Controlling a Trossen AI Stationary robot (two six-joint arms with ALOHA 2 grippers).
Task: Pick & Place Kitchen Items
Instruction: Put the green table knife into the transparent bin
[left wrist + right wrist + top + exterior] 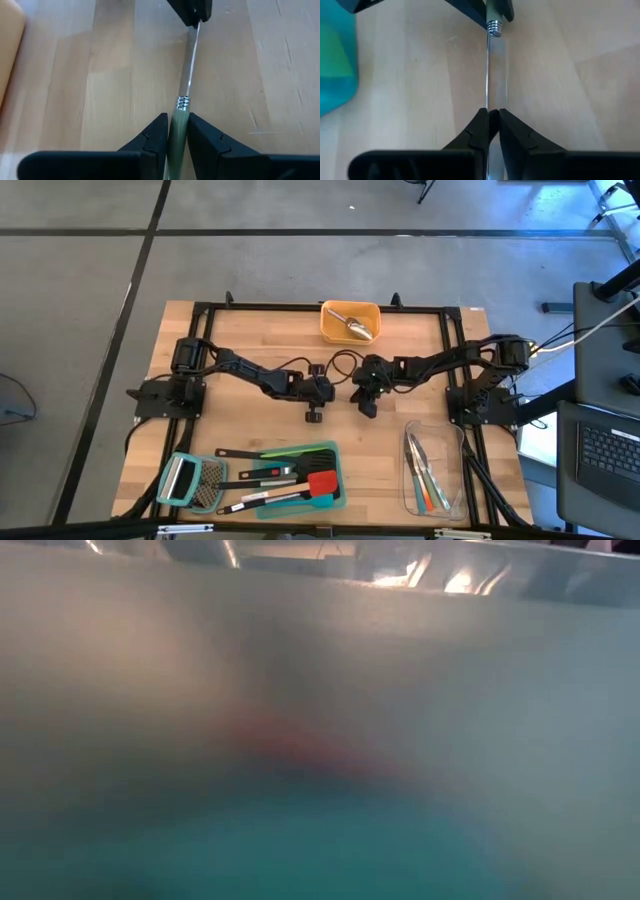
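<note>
The knife [186, 75] has a silver blade and a pale green handle. Beside it, the bin [350, 321] is orange, on a light wood table [250, 340].

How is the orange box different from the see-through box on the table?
The orange container sits at the far edge of the table, in the middle; the clear container sits at the near right corner. The orange container is solid-coloured and squarish; the clear container is see-through and longer. The orange container holds one silver scoop; the clear container holds several slim utensils. Both are open-topped and hold kitchen tools.
</note>
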